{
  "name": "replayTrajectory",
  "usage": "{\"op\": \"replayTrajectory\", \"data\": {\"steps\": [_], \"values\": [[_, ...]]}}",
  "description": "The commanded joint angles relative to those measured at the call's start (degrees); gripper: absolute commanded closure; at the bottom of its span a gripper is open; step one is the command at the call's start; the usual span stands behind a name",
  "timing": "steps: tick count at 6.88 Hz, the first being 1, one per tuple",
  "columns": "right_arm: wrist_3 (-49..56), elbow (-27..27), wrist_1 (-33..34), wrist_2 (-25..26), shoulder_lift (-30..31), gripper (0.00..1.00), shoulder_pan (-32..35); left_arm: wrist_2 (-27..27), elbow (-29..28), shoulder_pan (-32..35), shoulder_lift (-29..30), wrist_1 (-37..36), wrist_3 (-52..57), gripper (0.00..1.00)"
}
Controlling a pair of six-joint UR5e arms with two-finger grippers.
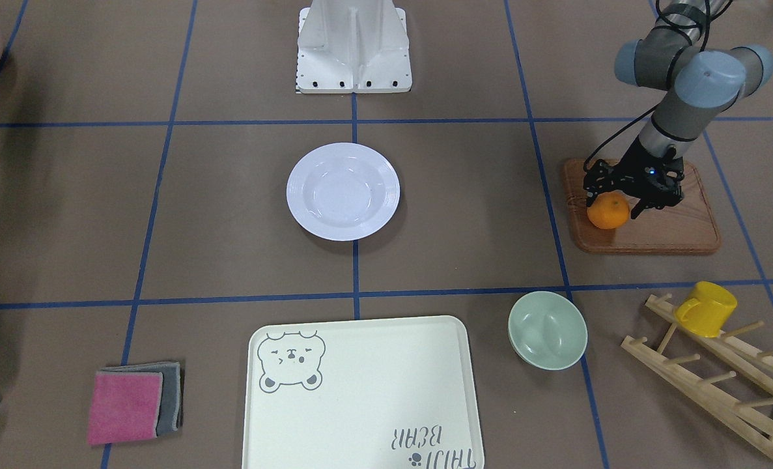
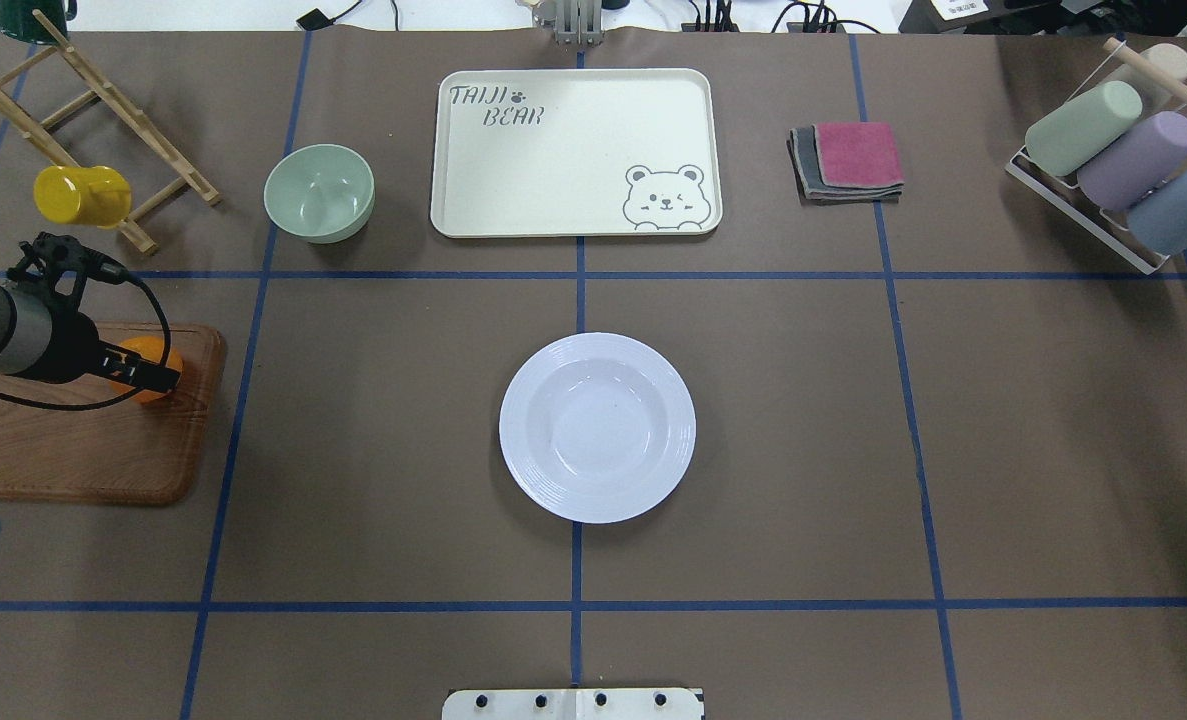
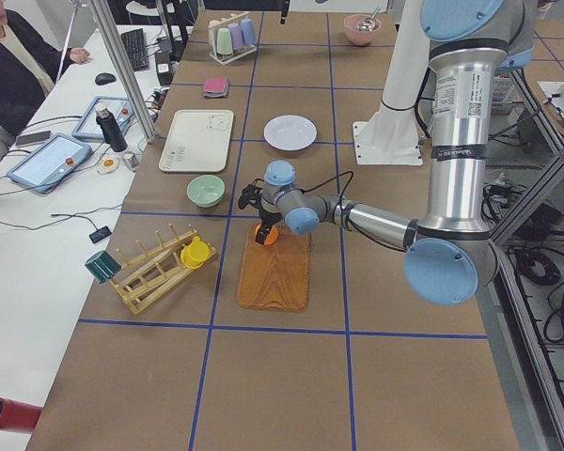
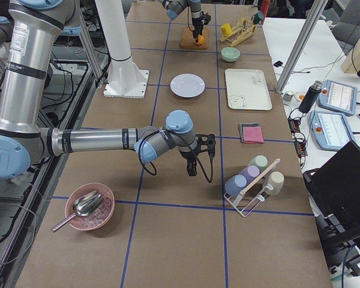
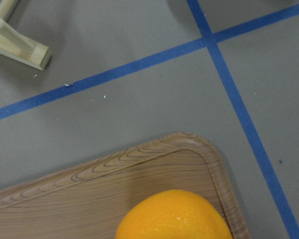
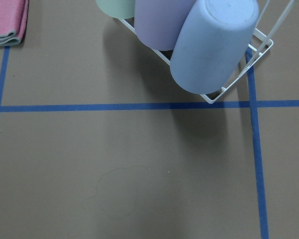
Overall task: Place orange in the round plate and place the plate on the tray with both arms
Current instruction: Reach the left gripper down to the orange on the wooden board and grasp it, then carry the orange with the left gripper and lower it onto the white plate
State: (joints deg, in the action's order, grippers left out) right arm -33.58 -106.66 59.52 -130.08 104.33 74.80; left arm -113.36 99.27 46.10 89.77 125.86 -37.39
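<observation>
The orange [image 1: 609, 213] rests near a corner of a brown wooden board [image 1: 666, 228], off to the robot's left. My left gripper [image 1: 612, 208] reaches down over it, a black finger to each side, and is still wide open. The left wrist view shows the orange [image 5: 173, 215] and the board's corner. The white round plate [image 2: 597, 427] sits bare at the table's middle. The cream tray [image 2: 573, 150] with the bear drawing lies beyond it. My right gripper [image 4: 192, 170] hovers low near the cup rack. It shows in the exterior right view, and it is open.
A pale green bowl [image 1: 548, 329] stands beside the tray. A wooden peg rack [image 1: 718, 371] holds a yellow mug [image 1: 705, 307]. Folded pink and grey cloths [image 2: 848, 160] and a wire rack of cups [image 2: 1113, 170] lie on the right. A person [image 3: 9, 56] sits at the side desk.
</observation>
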Motion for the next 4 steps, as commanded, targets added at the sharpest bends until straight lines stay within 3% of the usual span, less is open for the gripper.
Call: {"op": "replayTrajectory", "data": {"steps": [1,2,4], "values": [[-0.08,0.14,-0.89,-0.09,0.00,0.00,0.00,-0.72,3.61,-0.05,1.27,-0.61,-0.49,1.00],[-0.17,0.22,-1.16,-0.35,0.00,0.00,0.00,-3.68,6.26,-0.05,4.41,-5.75,-0.84,1.00],[-2.79,0.14,-3.08,-0.53,-0.96,0.00,-1.92,-3.71,7.34,-1.01,19.30,-19.61,-10.46,1.00]]}}
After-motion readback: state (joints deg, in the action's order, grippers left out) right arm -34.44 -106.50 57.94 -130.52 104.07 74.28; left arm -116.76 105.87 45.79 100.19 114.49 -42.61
